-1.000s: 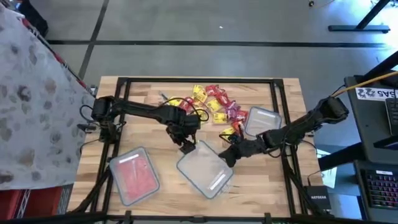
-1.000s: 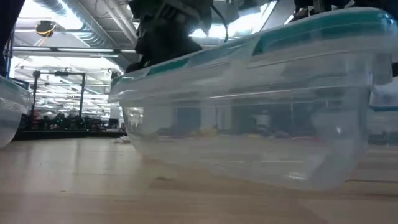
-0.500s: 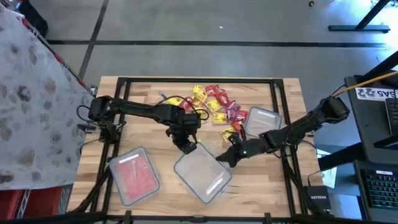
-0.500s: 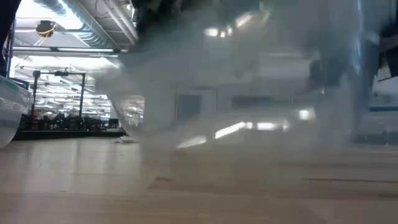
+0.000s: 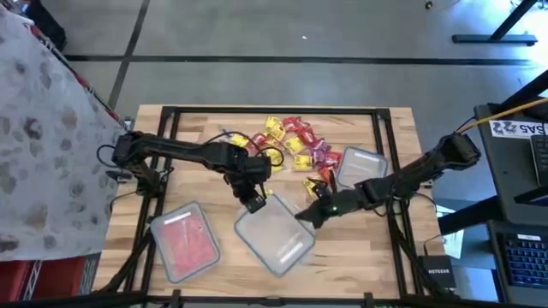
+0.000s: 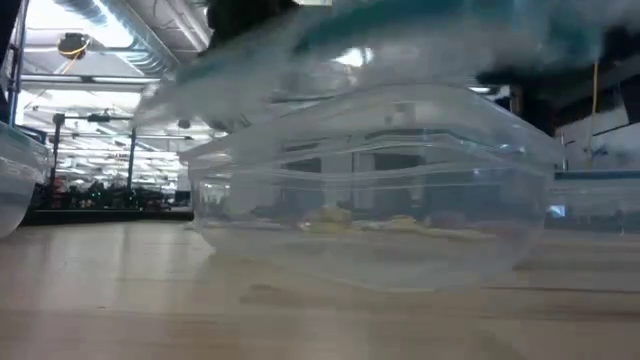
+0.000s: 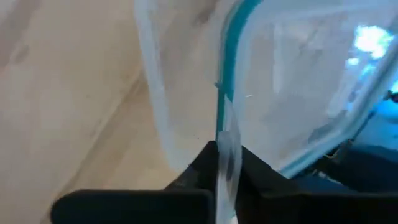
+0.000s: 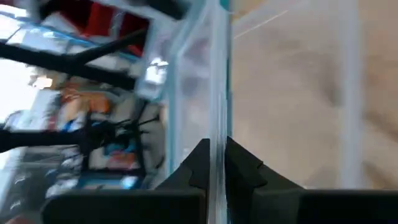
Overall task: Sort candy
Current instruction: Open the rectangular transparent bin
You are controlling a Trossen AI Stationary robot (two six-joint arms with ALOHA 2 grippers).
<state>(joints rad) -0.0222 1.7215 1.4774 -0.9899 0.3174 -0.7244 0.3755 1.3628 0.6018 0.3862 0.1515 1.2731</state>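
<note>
The candy (image 5: 295, 144) lies in a loose heap at about 12 o'clock on the table (image 5: 197, 133), spreading toward 1 o'clock: red, yellow and purple wrapped pieces, overlapping one another. One yellow piece (image 5: 313, 186) sits apart at the heap's 5 o'clock edge, just beside the small clear container (image 5: 360, 167).

Both arms are occupied with the empty clear container (image 5: 272, 237) near table centre, toward 6 o'clock. The left gripper (image 5: 254, 202) is closed onto the container's lid at its 11 o'clock corner; the left wrist view shows the lid's edge pinched between the fingers. The right gripper (image 5: 310, 215) is clamped on the lid at the 2 o'clock corner, with the lid's edge running up from between its fingers. In the low view the container (image 6: 370, 190) appears close to the table; contact cannot be confirmed. A third container (image 5: 184, 240) at 7 o'clock holds red contents.

Handling assessment: each piece is likely very light, with a smooth, crinkly wrapper that may slip or deform under pressure. Pieces in the heap's interior are crowded, so a closing gripper may take two. The recommended hold is across the body of an outlying piece, approached from above, with the fingers straddling its narrower width. Pieces at the heap's edge give the most clearance.
</note>
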